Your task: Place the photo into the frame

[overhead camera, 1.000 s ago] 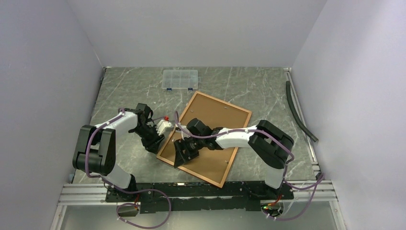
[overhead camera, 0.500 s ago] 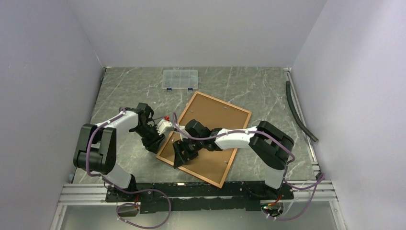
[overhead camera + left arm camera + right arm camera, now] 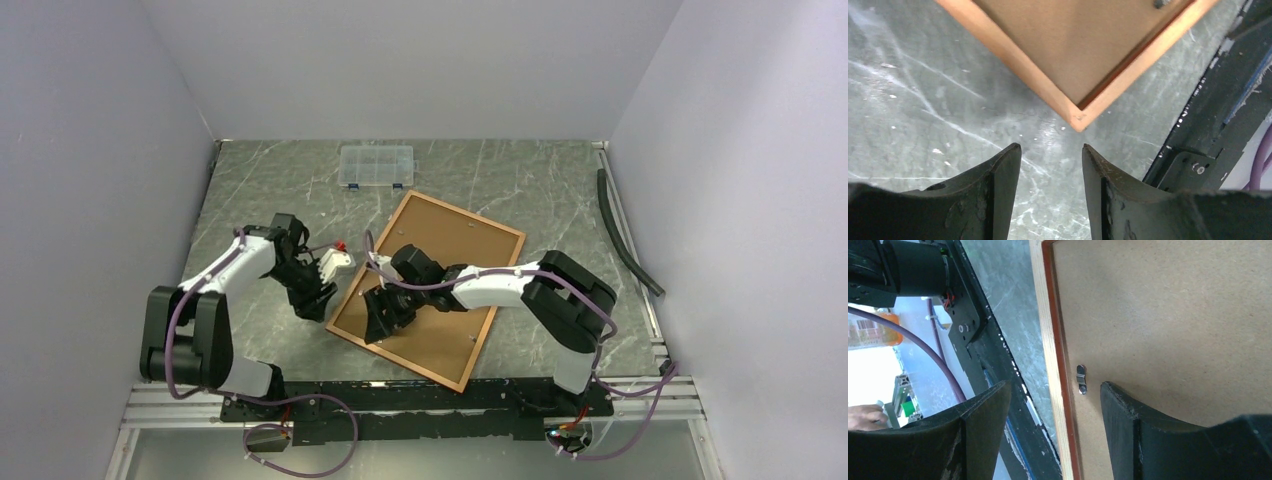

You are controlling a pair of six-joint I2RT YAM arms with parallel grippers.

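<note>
The frame (image 3: 465, 213) lies face down on the table, its light wood back up, with the brown backing board (image 3: 450, 260) set in it. The photo is hidden. My left gripper (image 3: 316, 300) is open and empty, low over the table just off the frame's near left corner (image 3: 1075, 112). In the left wrist view the left gripper (image 3: 1051, 148) points at that corner without touching it. My right gripper (image 3: 381, 318) is open over the frame's near edge. In the right wrist view the right gripper (image 3: 1055, 384) straddles the wood edge (image 3: 1045, 330), next to a metal turn clip (image 3: 1081, 378) on the backing board (image 3: 1158, 315).
A small clear compartment box (image 3: 376, 166) stands at the back of the table. A black tube (image 3: 625, 240) lies along the right edge. The black base rail (image 3: 420, 410) runs along the near edge, close to the frame's near corner.
My left arm has shifted a little to the left, drawing its gripper slightly off the frame's corner. The right gripper and the frame have hardly moved.
</note>
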